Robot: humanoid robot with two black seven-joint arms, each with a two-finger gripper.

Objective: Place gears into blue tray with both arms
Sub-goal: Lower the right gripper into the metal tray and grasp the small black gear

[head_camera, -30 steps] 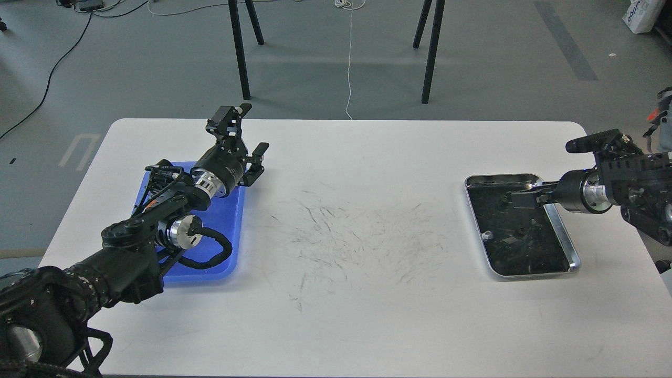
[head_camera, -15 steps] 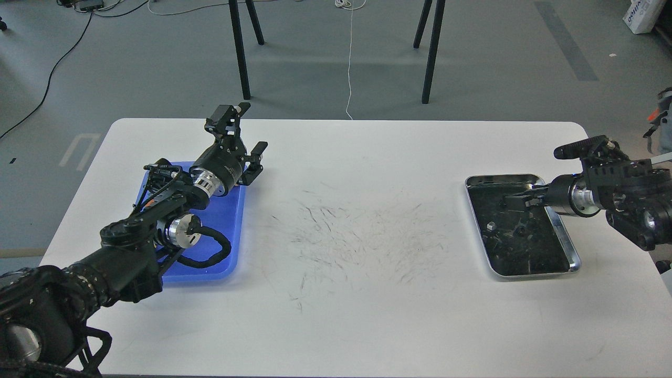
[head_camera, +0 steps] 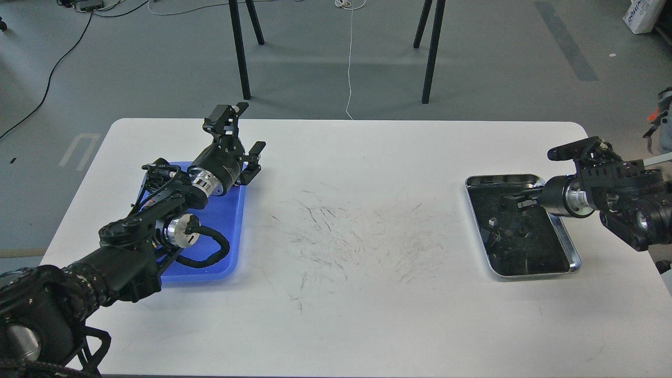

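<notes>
The blue tray (head_camera: pixel 231 231) lies at the table's left, and my left arm covers much of it. My left gripper (head_camera: pixel 253 161) hangs over the tray's far right corner, pointing right. It is dark and seen side-on, but its fingers stand plainly apart. My right gripper (head_camera: pixel 513 202) reaches from the right over the far part of the steel tray (head_camera: pixel 573 257). Its fingers merge with the tray's dark floor. Small dark parts (head_camera: pixel 512 231) lie scattered on that floor, but I cannot tell single gears apart among them. No gear shows on the bare blue floor.
The white table (head_camera: pixel 357 315) has grey scuff marks across its middle. A small pale reflection shows in the steel tray. Black stand legs (head_camera: pixel 240 52) rise from the floor beyond the table's far edge.
My right arm has shifted left and lower, bringing its gripper further over the steel tray. The left gripper has edged slightly left and away over the blue tray's corner.
</notes>
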